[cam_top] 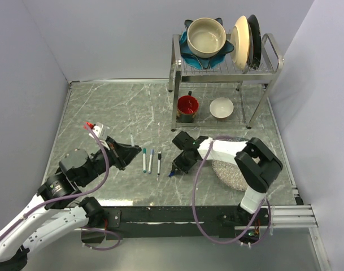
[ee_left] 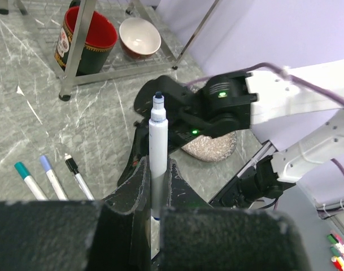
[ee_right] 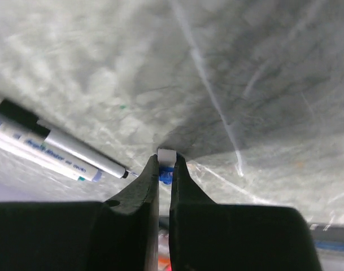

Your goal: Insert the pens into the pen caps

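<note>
Holding one pen (ee_left: 158,132) upright by its lower barrel, the left jaws are closed firmly on it, with the dark writing tip pointing up and well clear of the worktop (cam_top: 115,107). The right jaws are down at the worktop, pinched narrow on a small blue pen cap (ee_right: 166,176) right at their tips. A pale bit shows just beyond the blue, and I cannot tell whether it belongs to the cap. Three more pens (cam_top: 151,161) lie side by side on the worktop between the two arms, near the right jaws. Each has a coloured end, but whether those ends are caps or bare tips is unclear.

The held pen looks light, stiff and smooth, so a push on its tip would probably slide or pivot it in the grip. The low hold leaves plenty of barrel free for the cap. The cap is the awkward piece — tiny, hard and likely slick, so it could tilt or squirt out under pressure. I judge it best gripped across its closed end, with the mouth left free and lined up with the barrel.
</note>
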Motion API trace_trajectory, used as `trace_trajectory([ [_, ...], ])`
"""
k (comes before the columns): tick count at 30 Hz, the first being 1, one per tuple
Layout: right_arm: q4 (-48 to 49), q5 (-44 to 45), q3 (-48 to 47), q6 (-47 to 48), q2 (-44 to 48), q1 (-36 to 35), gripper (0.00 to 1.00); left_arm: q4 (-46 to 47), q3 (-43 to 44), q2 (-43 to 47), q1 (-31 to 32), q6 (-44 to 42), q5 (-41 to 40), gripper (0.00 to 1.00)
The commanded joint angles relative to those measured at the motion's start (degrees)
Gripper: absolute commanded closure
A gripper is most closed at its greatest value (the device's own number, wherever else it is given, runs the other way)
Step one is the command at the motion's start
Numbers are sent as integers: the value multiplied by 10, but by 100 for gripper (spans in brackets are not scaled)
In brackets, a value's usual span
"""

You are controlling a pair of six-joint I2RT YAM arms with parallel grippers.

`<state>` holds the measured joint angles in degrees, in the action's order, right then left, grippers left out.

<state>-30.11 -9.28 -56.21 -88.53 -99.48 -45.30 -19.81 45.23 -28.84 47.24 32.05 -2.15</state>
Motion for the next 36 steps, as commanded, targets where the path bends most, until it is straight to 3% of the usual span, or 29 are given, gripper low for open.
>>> trace_trajectory([
  [1,65,117,0,111,95,-19,100,6,7,-26,3,-19,17,99],
  [8,118,214,-11,287,222,-54,100,21,-3,-61,3,-20,57,99],
  [14,374,97,117,461,392,-60,100,74,-37,-110,3,12,132,99],
  [16,406,67,130,491,429,-61,100,130,-66,-125,3,27,181,99],
  [19,453,9,144,513,462,-62,100,194,-99,-147,3,54,222,99],
  [25,501,-21,172,529,506,-62,100,308,-125,-182,3,90,307,99],
  [31,512,-38,174,539,516,-62,100,339,-133,-173,3,100,333,99],
  [36,498,-43,160,550,511,-62,100,305,-127,-159,3,84,328,99],
])
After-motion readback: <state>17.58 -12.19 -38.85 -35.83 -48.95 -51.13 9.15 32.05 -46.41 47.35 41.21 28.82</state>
